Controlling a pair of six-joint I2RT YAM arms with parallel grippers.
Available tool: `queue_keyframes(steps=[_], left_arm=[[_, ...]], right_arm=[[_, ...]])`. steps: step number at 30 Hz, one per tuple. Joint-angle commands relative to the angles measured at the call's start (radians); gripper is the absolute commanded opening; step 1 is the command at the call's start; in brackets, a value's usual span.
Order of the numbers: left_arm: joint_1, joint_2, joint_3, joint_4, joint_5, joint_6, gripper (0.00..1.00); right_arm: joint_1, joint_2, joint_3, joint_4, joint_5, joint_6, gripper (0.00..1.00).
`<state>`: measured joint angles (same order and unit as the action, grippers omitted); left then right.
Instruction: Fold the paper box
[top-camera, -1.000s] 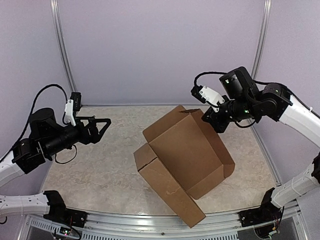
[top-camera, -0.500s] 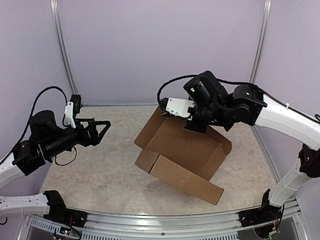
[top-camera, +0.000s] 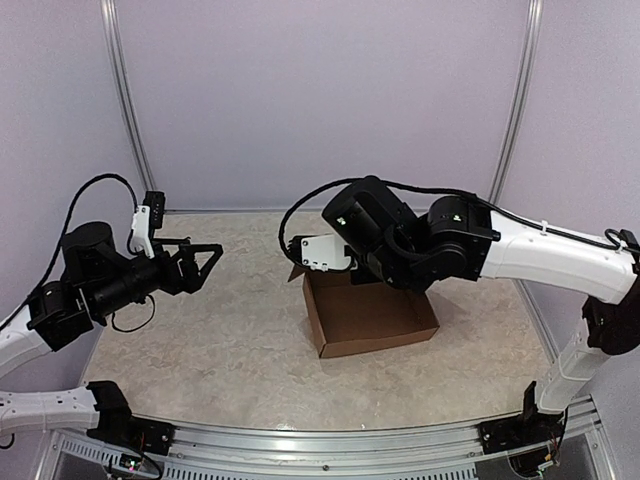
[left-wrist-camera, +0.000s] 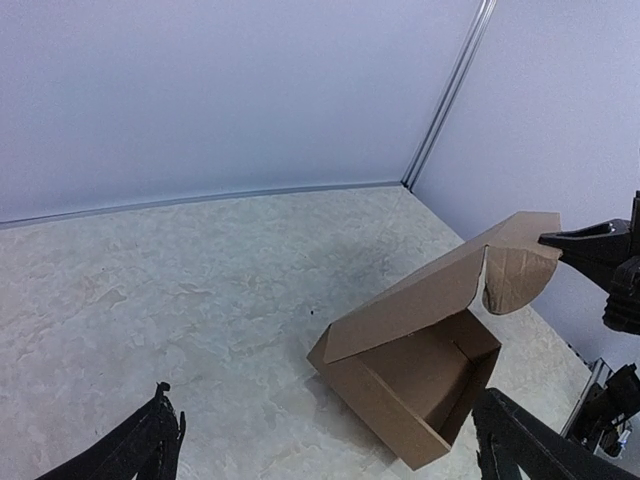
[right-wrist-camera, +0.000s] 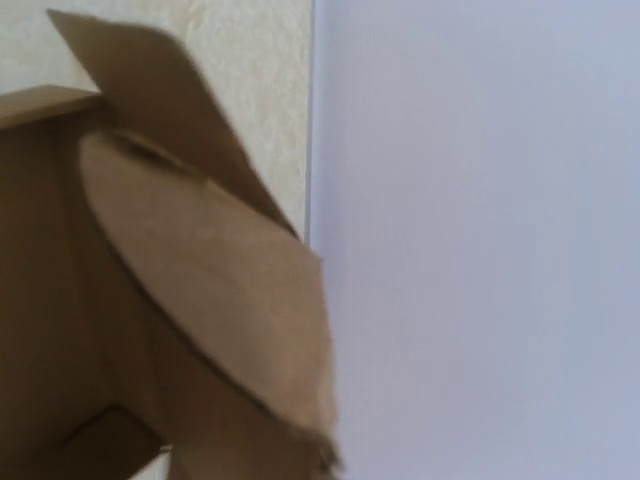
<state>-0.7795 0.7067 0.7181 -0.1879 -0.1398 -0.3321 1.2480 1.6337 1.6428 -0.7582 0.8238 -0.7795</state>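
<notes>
While closed, right claw (left-wrist-camera: 556, 240) against paper box (left-wrist-camera: 420, 372); left claw (top-camera: 206, 263) agape

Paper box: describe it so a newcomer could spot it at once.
Look on the beige marbled table, right of centre, under the right arm's black wrist. The paper box is a shallow brown cardboard tray with its lid half raised, the only brown thing among black-and-white arms.

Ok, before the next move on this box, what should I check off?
1. Walls of the paper box standing: ok.
2. Its lid pressed shut: not ok, half raised.
3. The rounded side flap tucked inside: not ok, hanging free.
4. The right fingers at the lid's front edge: ok; gripping it: cannot tell.
5. The left fingers open, apart from the box: ok.
</notes>
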Motion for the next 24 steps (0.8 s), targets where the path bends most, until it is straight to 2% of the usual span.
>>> queue_keyframes(steps=[1, 10, 13, 24], left_arm=[[0.000, 0.004, -0.030, 0.014, -0.018, 0.015, 0.99], [0.000, 0.057, -0.042, 0.047, -0.022, 0.013, 0.99], [0.000, 0.079, -0.060, 0.074, -0.012, 0.000, 0.99], [-0.003, 0.193, -0.066, 0.115, 0.074, 0.004, 0.99]], right_arm=[[0.010, 0.043, -0.004, 0.037, 0.021, 0.045, 0.00], [0.009, 0.110, -0.034, 0.152, -0.002, 0.053, 0.00], [0.009, 0.131, -0.021, 0.162, -0.006, 0.056, 0.11], [-0.017, 0.055, -0.027, 0.185, -0.114, 0.074, 0.38]])
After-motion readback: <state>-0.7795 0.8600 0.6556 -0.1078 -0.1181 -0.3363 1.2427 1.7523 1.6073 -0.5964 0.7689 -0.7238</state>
